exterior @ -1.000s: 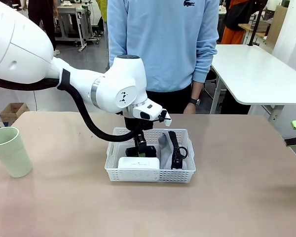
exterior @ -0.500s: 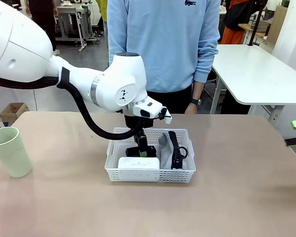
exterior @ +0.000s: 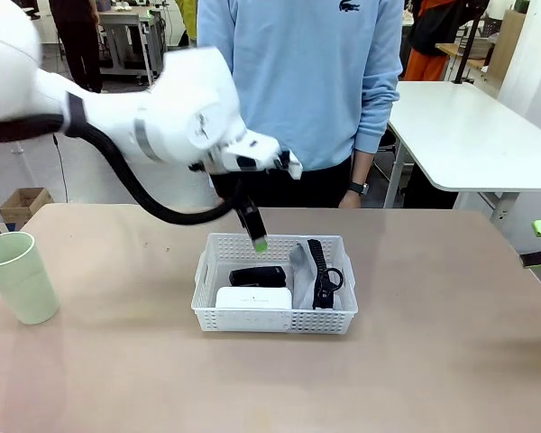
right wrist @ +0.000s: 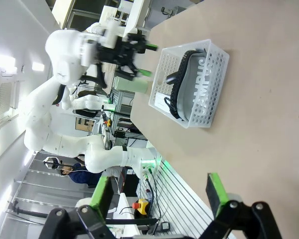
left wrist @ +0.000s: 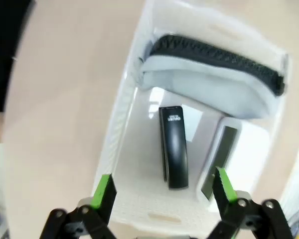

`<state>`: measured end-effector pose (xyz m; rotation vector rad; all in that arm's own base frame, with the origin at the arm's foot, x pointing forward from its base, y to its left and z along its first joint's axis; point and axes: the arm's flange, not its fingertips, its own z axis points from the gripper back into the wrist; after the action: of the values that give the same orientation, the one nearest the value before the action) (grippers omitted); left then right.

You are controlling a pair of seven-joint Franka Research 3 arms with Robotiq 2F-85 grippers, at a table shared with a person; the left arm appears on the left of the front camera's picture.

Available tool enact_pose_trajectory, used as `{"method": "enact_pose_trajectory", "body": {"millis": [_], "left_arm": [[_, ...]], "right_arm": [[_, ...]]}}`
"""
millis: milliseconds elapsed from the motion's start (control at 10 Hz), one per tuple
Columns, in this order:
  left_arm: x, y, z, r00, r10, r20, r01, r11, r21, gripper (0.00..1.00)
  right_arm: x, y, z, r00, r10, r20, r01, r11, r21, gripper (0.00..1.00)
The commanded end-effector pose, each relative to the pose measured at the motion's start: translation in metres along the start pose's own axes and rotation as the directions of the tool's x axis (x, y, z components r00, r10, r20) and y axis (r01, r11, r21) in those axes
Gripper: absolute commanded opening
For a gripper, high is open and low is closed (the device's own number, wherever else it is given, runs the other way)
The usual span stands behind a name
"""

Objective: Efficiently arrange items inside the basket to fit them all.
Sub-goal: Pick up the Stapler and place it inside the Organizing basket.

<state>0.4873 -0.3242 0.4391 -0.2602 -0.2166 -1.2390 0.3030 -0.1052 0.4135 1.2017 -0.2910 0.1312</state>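
Front view: basket [exterior: 275, 320] wall partly hides power strip [exterior: 253, 297].

You have the left arm [exterior: 153, 131] blurred in front view — pale green cup [exterior: 16, 275] clipped by the left edge; print on the stapler [left wrist: 173, 149] too small to read.

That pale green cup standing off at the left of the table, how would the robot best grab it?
Probably by the rim, from straight above: the cup stands upright with its mouth open, so the jaws can straddle its wall, one inside and one outside. Its sides taper downward, so a squeeze from the side might slip.
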Motion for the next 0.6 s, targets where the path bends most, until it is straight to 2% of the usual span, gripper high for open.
{"method": "enact_pose_trajectory", "body": {"millis": [0,100,200,300,400,500], "left_arm": [[-0.067,0.0,0.086,0.993,0.072,0.097,-0.066,0.996,-0.061,1.0],[-0.108,0.009,0.131,0.982,0.126,0.141,-0.105,0.983,-0.148,1.0],[-0.152,0.024,0.165,0.954,0.222,0.201,-0.193,0.969,-0.156,1.0],[-0.198,0.039,0.197,0.916,0.292,0.276,-0.238,0.948,-0.211,1.0],[-0.244,0.057,0.223,0.858,0.425,0.288,-0.372,0.902,-0.22,1.0],[-0.285,0.073,0.241,0.825,0.454,0.336,-0.356,0.88,-0.315,1.0]], "right_arm": [[-0.001,0.001,0.002,1.0,0.018,0.002,-0.018,1.0,0.007,1.0],[-0.001,0.001,0.002,1.0,0.018,0.002,-0.018,1.0,0.007,1.0],[-0.001,0.001,0.002,1.0,0.018,0.002,-0.018,1.0,0.007,1.0],[-0.001,0.001,0.002,1.0,0.018,0.002,-0.018,1.0,0.007,1.0],[-0.001,0.001,0.002,1.0,0.018,0.002,-0.018,1.0,0.007,1.0],[-0.001,0.001,0.002,1.0,0.018,0.002,-0.018,1.0,0.007,1.0]]}}
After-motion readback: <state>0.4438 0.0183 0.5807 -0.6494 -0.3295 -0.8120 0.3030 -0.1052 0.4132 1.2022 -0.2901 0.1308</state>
